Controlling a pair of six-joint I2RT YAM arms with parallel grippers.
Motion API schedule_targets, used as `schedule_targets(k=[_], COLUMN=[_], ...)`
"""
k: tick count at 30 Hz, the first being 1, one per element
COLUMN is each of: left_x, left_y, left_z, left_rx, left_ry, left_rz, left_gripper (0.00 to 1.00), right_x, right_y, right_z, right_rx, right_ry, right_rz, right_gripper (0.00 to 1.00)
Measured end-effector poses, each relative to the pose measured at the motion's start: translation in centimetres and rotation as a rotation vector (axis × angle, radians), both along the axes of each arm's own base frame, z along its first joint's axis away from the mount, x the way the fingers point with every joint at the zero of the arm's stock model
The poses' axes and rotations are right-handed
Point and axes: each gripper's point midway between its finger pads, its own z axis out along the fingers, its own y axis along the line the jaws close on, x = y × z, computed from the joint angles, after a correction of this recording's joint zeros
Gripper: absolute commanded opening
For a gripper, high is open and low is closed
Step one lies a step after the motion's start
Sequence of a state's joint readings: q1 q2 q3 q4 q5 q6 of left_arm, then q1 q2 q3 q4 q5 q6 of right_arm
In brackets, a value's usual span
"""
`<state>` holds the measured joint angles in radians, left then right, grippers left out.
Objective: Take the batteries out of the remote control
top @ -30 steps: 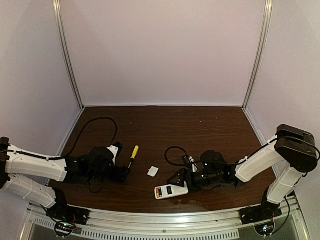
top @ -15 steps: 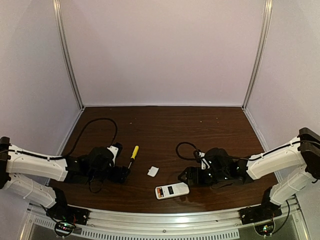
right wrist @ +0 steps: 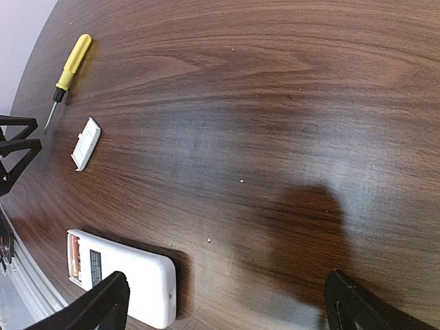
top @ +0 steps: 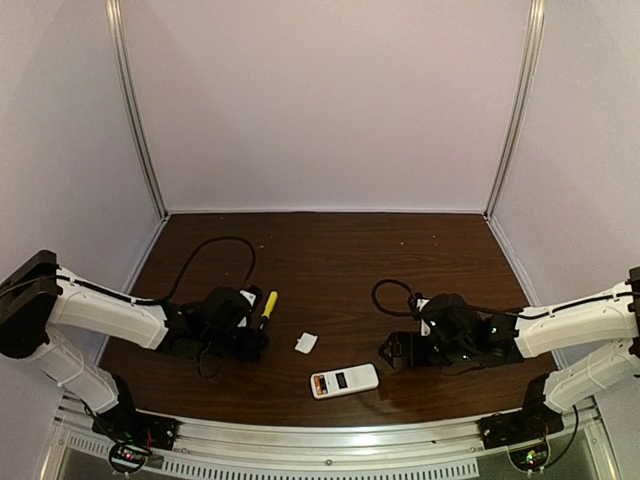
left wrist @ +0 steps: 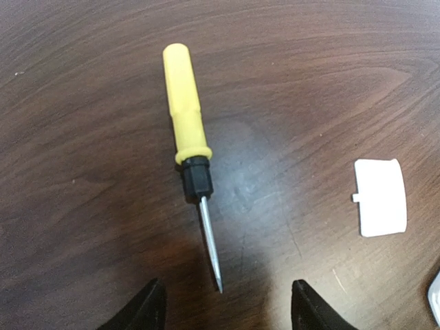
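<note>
Both claws spread wide, the remote control [top: 343, 381] free at the table's [top: 400, 260] six o'clock.
Left gripper [left wrist: 227, 302] gapes around the screwdriver [left wrist: 187, 130] tip; the cover [top: 306, 343] lies at the remote's eleven o'clock, batteries [right wrist: 81, 259] seated in its open end; right gripper [right wrist: 228, 295] gapes empty at two o'clock.

in the top view, the remote control [top: 343, 380] lay at the lower centre of the table [top: 330, 250], with the batteries [top: 320, 384] in its left end. the cover piece [top: 306, 343] lay just up and left of it, apart. the screwdriver [top: 268, 304] lay further left, its tip toward the left gripper [top: 257, 342]. the right gripper [top: 390, 350] sat right of the remote control, apart.
</note>
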<state>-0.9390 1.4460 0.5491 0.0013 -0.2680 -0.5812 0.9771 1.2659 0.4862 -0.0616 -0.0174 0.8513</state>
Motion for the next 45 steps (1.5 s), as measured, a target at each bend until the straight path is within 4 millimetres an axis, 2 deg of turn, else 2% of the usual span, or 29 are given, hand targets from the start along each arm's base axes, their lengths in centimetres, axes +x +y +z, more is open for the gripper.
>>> schedule_targets(k=[7,19,23,26,27,39,45], left_x=[1.2,2.0,2.3,2.5,2.6,2.8,2.2], left_y=[-0.9,-0.5,-0.6,-0.8,-0.8,-0.7,-1.7], left_z=[-1.1,-1.9,-1.9,-1.9,-1.9,-1.8,-1.6], left_rx=[0.048,0.110,0.113,0.110,0.113,0.111,0.054], left_ry=[0.019,0.012,0.004,-0.003,-0.006,-0.012,0.021], left_rz=[0.009,0.039,0.044,0.046,0.047,0.065,0.041], left_gripper=[0.46,0.30,0.20,0.03,0.00,0.00,0.00], right_x=[0.1,-0.1,-0.1,-0.1,-0.1,-0.1,0.1], right_y=[-0.6,-1.4,-1.4,-1.4,-1.4,-1.4,-0.8], right_z=[0.8,0.8,0.8,0.8,0.8,0.8,1.6], right_rx=[-0.005,-0.006,-0.006,-0.007,-0.007,-0.020,-0.028], right_ry=[-0.031,-0.044,-0.044,-0.044,-0.044,-0.055,-0.088], right_rz=[-0.005,-0.017,-0.017,-0.017,-0.017,0.004,0.051], right_gripper=[0.99,0.97,0.97,0.96,0.96,0.95,0.93])
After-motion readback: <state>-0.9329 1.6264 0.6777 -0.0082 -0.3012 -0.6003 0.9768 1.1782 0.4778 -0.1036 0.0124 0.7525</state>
